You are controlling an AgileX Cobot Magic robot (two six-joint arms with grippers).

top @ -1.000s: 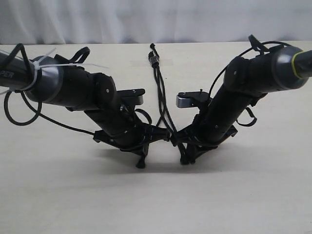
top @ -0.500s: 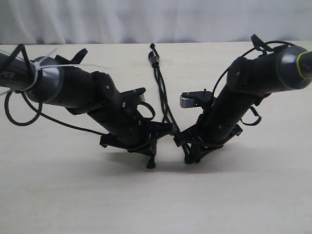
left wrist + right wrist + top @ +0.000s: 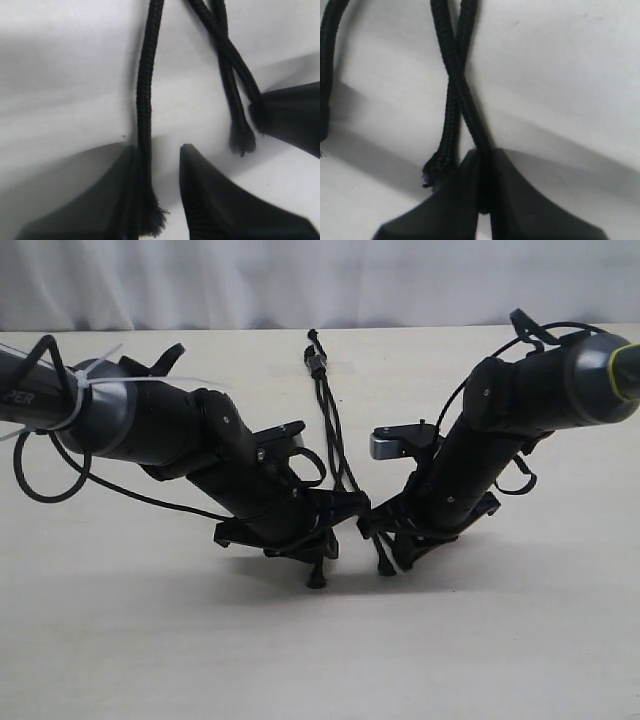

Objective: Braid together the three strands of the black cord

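The black cord's knotted end (image 3: pixel 317 362) lies at the table's far middle, and its three strands (image 3: pixel 335 455) run toward me between both arms. My left gripper (image 3: pixel 333 532) (image 3: pixel 160 150) is open. One strand (image 3: pixel 145 100) lies along the inner face of one finger, its frayed tip (image 3: pixel 152 220) between the jaws. My right gripper (image 3: pixel 380 538) (image 3: pixel 485 155) is shut on a second strand (image 3: pixel 451 60). The third strand (image 3: pixel 465 30) crosses under it and ends in a loose frayed tip (image 3: pixel 432 170) beside the jaws.
Both arms lean in low over the pale table (image 3: pixel 500 640), their gripper heads almost touching at the middle. Glossy arm cables loop at the left (image 3: pixel 40 470) and over the right arm (image 3: pixel 540 335). A white curtain (image 3: pixel 320 280) closes the back.
My left arm has swung right and nearer, bringing its gripper close up to the right one. The right arm shifted only slightly. The cord's upper part stays in place.
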